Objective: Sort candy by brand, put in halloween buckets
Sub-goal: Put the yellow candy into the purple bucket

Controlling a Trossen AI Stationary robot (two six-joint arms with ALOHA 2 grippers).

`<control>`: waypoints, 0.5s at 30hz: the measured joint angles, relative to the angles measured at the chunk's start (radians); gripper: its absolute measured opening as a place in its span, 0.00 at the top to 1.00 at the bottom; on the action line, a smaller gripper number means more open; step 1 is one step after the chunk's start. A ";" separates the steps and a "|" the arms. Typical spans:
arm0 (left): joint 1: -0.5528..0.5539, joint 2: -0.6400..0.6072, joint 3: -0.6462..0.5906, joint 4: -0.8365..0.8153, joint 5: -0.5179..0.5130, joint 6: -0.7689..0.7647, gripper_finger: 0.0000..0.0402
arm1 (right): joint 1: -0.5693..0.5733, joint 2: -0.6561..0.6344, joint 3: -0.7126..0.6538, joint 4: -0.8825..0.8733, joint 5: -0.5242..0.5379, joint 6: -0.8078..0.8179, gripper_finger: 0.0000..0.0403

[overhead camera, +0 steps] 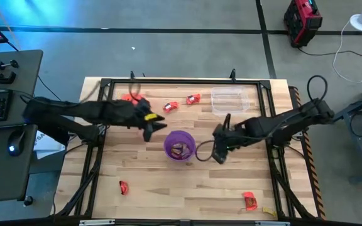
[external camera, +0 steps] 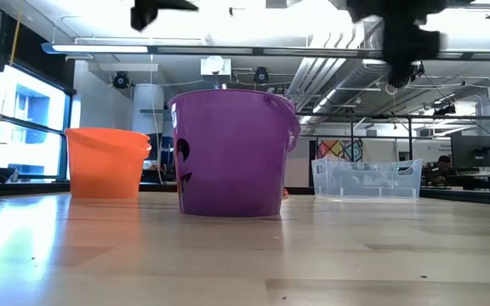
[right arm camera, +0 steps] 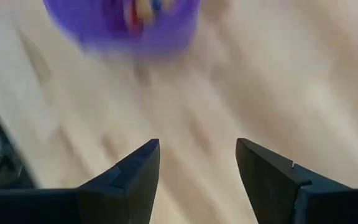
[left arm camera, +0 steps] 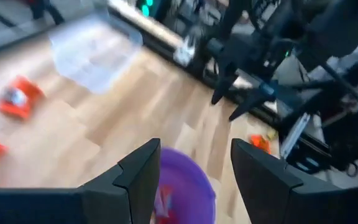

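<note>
Purple bucket (overhead camera: pixel 180 145) sits mid worktop (overhead camera: pixel 168 188) w/ a few wrapped candies already inside. Orange bucket (external camera: pixel 106 162) shows fully only in the low view, further back on the purple one's left; from above it's partly hidden under the left arm.

Left gripper (overhead camera: pixel 151 127) hangs just beside the purple bucket's rim, fingers (left arm camera: pixel 138 171) about half open, nothing between them. Right gripper (overhead camera: pixel 220 150) is just on the bucket's other side, well above the worktop, fingers (right arm camera: pixel 135 171) also half open & empty.

Loose candy: red/orange pieces near the far edge (overhead camera: pixel 170 106), (overhead camera: pixel 193 98), one near the front left (overhead camera: pixel 123 186), one front right (overhead camera: pixel 249 201). Clear tub (overhead camera: pixel 227 100) sits at the back, empty as far as I can tell.

Risks, my read:
- both grippers crowd the same bucket; either arm swinging toward a candy could clip the rim & tip it, spilling what's sorted
- arms could foul each other if both move inward
- wrappers too small to read brand here, so a piece could land in the wrong bucket
- flat wrappers on wood may slide out from the fingers on closing
- front pieces are well apart from the buckets, a long carry w/ a chance of dropping
</note>
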 joint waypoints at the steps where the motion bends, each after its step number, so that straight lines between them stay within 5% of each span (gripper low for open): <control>1: 0.000 0.016 -0.024 0.030 0.023 -0.018 0.54 | 0.010 -0.010 -0.034 0.005 -0.052 0.036 0.49; 8: -0.010 0.092 -0.142 0.264 0.166 -0.080 0.54 | 0.190 -0.029 -0.263 0.083 -0.583 0.296 0.49; 15: -0.008 0.121 -0.141 0.278 0.163 -0.079 0.54 | 0.426 -0.027 -0.469 0.393 -0.742 0.617 0.49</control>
